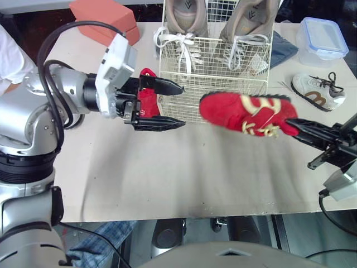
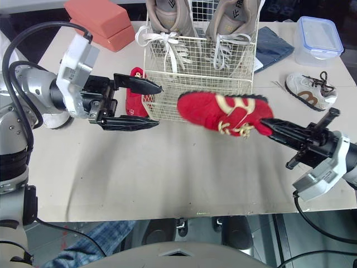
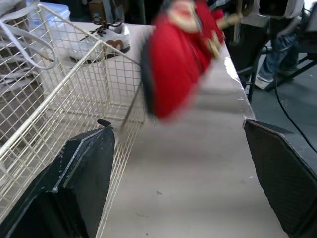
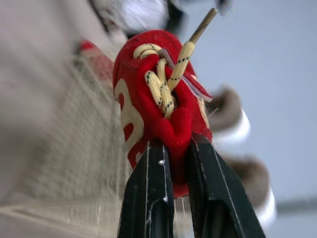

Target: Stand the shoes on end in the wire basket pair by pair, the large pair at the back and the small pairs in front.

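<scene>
Small red shoe [image 1: 245,114] hangs in the air over the worktop [image 1: 167,173], just off the 6 o'clock face of the wire basket [image 1: 215,89], lying roughly level with its rounded toe pointing toward 9 o'clock. It is a soft cloth upper w/ cream markings on the side, cream laces flecked dark, and a dark sole. It looks light and floppy, so a thin fold of fabric should bear it, but the toe will likely sag and swing. The firmer hold is prob. the collar rim by the opening, and that is about where the right pincer [image 1: 295,127] has it, fingers pressed together on a bunched ridge of red cloth just below the laces. Tipping it on end calls for care, as the laces could snag the wire. Its apparent mate, a 2nd red shoe [image 1: 147,95], sits at the basket's 9 o'clock, close against the wire. The left pincer [image 1: 182,106] is spread wide in front of it, gripping nothing. Inside the basket, at 12 o'clock along the back, the large taupe pair [image 1: 188,17] stands on end w/ white laces trailing down. The front row looks bare. A small white shoe [image 1: 315,92] w/ brown laces lies on the worktop at the basket's 3 o'clock, a blue-lidded plastic box [image 1: 322,39] beyond it at approx. 2 o'clock.
</scene>
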